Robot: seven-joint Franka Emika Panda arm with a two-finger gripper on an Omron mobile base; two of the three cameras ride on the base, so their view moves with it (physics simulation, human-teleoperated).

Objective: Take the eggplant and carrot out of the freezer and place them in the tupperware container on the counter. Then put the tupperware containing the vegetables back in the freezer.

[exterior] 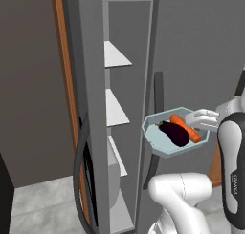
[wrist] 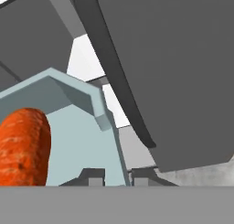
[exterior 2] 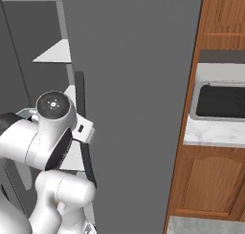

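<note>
The gripper (exterior: 206,124) holds the tupperware container (exterior: 158,132) up in the air by its right rim, in front of the tall grey freezer (exterior: 91,85). In the hand view the two fingers (wrist: 93,176) sit on either side of the tub's pale wall, clamped on it, one inside and one outside.

The tub tilts a little toward the left base camera, so its contents show. The eggplant (exterior: 174,133) lies across the middle of the tub, dark and glossy. The carrot (exterior: 184,126) lies just beside it on the side nearer the gripper, touching it or very nearly so; the exact contact is hard to judge at this size. In the hand view the carrot's orange end sits close to the left finger, inside the tub.

The freezer's left door stands open, showing white shelves (exterior: 115,56) stacked one above another in the narrow gap. The tub hangs at about the level of the middle shelves, in front of the shut right door and overlapping its long dark handle (exterior: 158,92). At the right of the right base view, a marble tabletop (exterior 2: 210,132) with a dark sink (exterior 2: 222,101) sits over brown wooden cabinets (exterior 2: 206,190).
</note>
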